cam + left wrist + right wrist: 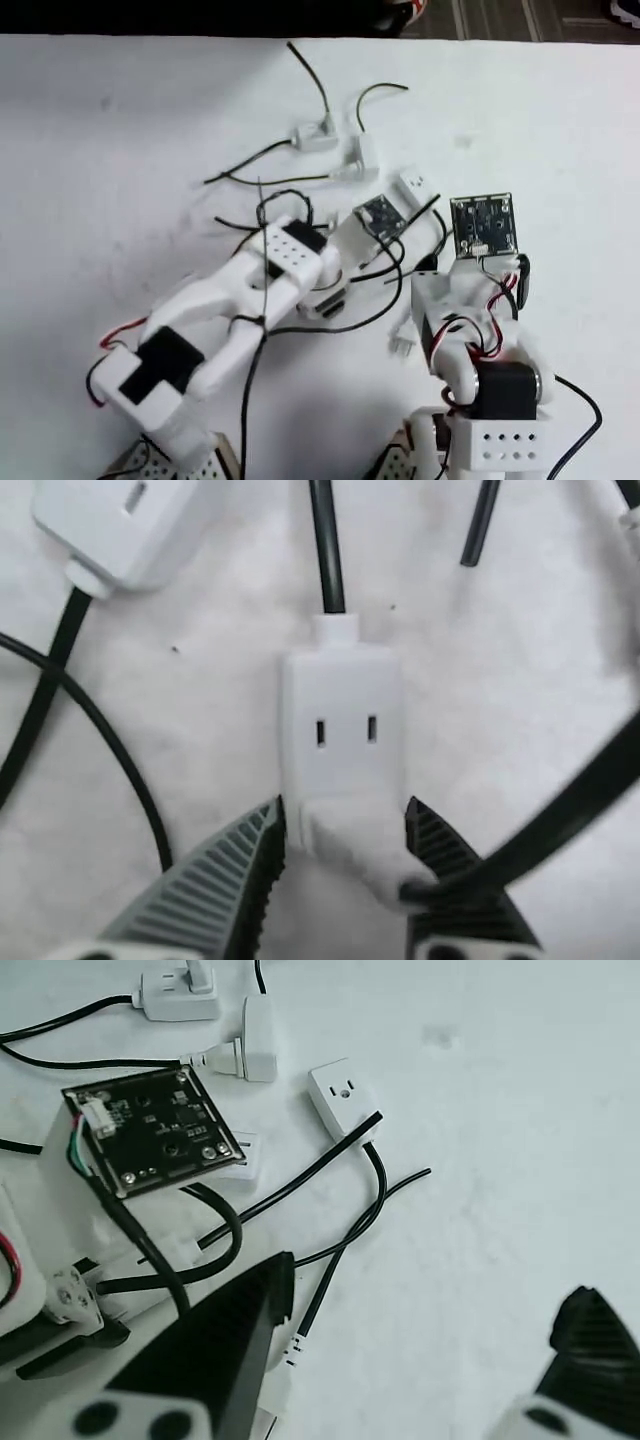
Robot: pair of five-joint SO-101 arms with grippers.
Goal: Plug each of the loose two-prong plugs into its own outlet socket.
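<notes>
Right gripper (435, 1285) hangs over the table (560, 120) at near right, jaws spread wide and empty, evidently free to fetch a plug. Left gripper (345, 815), toward the centre, has its fingers around a plug at the near end of an outlet socket (340, 730), slots facing up, presumably to steady it. Second socket (340, 1095) lies just beyond. Farthest, left plug (315, 137) and right plug (360, 160) are plugged into their sockets.

The counter (120, 130) is showing plain white, and the outlet socket (342, 730) and plugs (312, 137) are matching it, trailing black cords (325, 550). One ribbed finger (215, 880) is looking grey, the other finger (445, 855) black. The circuit board (150, 1130) is showing dark with silver dots.
</notes>
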